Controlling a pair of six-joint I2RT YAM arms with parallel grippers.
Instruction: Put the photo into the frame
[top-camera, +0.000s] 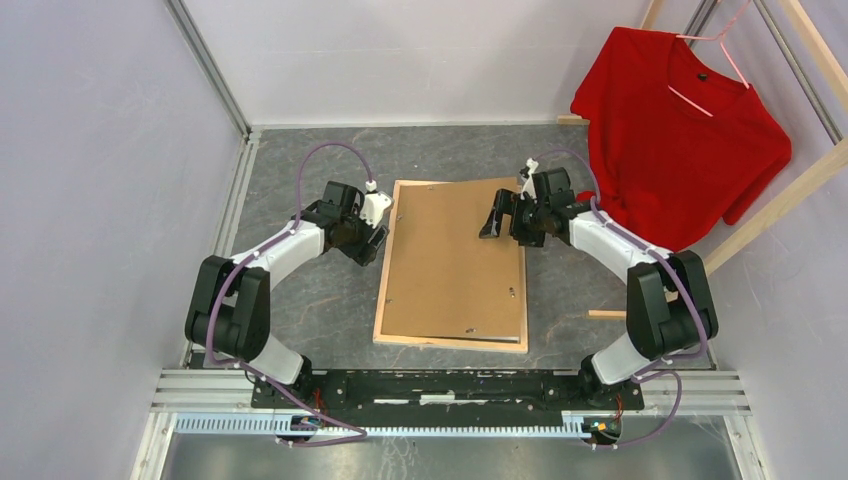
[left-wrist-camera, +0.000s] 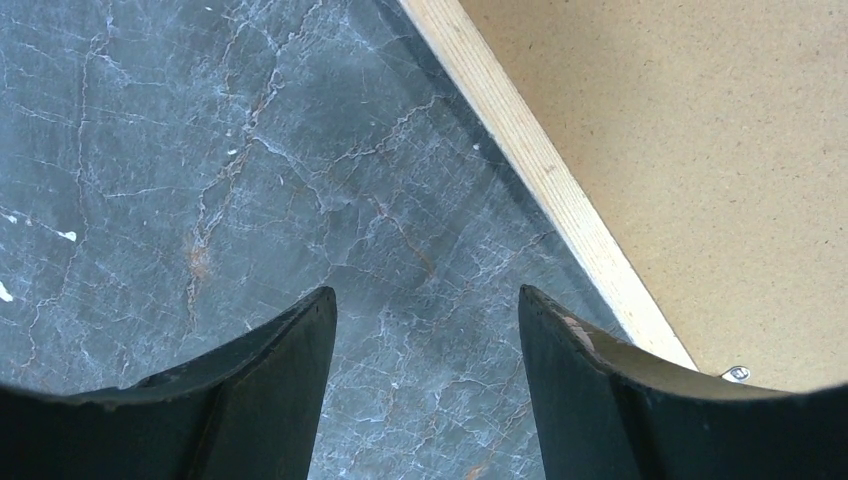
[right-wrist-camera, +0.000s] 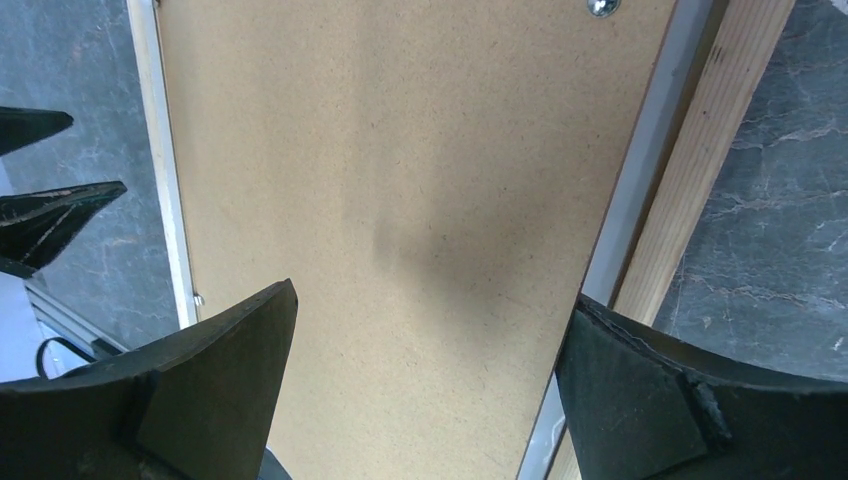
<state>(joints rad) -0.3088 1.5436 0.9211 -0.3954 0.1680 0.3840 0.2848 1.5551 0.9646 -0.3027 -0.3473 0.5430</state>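
The frame (top-camera: 385, 290) lies on the dark marbled table with its bare light-wood back up. A brown hardboard sheet (top-camera: 450, 260) lies over its opening, slightly askew. The photo is hidden. In the right wrist view a thin white strip (right-wrist-camera: 625, 220) runs between the hardboard (right-wrist-camera: 420, 180) and the wood rail (right-wrist-camera: 700, 200); I cannot tell what it is. My left gripper (top-camera: 375, 240) hovers open over bare table just outside the left rail (left-wrist-camera: 540, 170), with nothing between its fingers (left-wrist-camera: 290, 380). My right gripper (top-camera: 497, 222) stands open above the board's upper right part, empty (right-wrist-camera: 435, 290).
A red T-shirt (top-camera: 680, 130) hangs on a pink hanger from a bare-wood rack (top-camera: 800, 190) at the back right. A short wood stick (top-camera: 607, 314) lies on the table right of the frame. Pale walls close in the left and back sides.
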